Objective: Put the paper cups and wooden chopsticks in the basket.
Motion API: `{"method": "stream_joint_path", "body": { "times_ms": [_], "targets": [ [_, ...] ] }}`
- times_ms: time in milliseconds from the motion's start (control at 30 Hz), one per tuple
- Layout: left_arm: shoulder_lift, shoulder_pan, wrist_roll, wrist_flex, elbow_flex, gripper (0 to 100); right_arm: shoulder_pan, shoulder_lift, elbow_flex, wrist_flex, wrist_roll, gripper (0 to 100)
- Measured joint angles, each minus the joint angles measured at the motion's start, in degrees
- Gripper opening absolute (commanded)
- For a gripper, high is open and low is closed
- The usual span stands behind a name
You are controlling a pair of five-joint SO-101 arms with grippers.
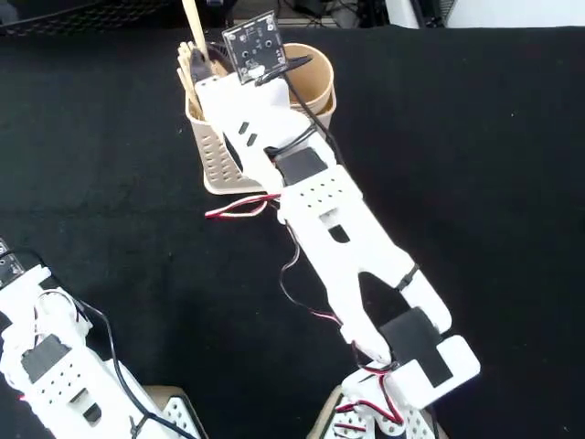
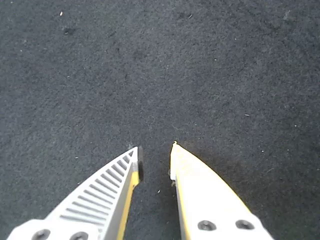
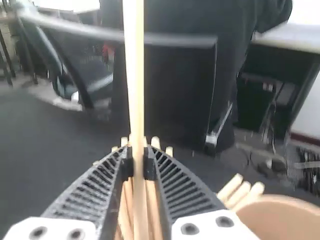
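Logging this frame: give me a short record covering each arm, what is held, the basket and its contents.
right gripper: shut on one wooden chopstick, held upright above the basket
left gripper: open, holding nothing, over the black cloth
basket: beige, perforated, at the table's far side, partly under the right arm
basket contents: bundle of chopsticks at one end; paper cup at the other, its base hidden by the arm
task state: held chopstick not yet released
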Motion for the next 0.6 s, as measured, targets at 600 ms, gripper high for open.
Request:
{"method": "stream_joint_path", "body": {
  "times_ms": [600],
  "targets": [
    [0.0,0.0,0.0,0.0,0.0,6,-0.26,-32.0,2.2,32.53,0.0,2.3]
  ]
}}
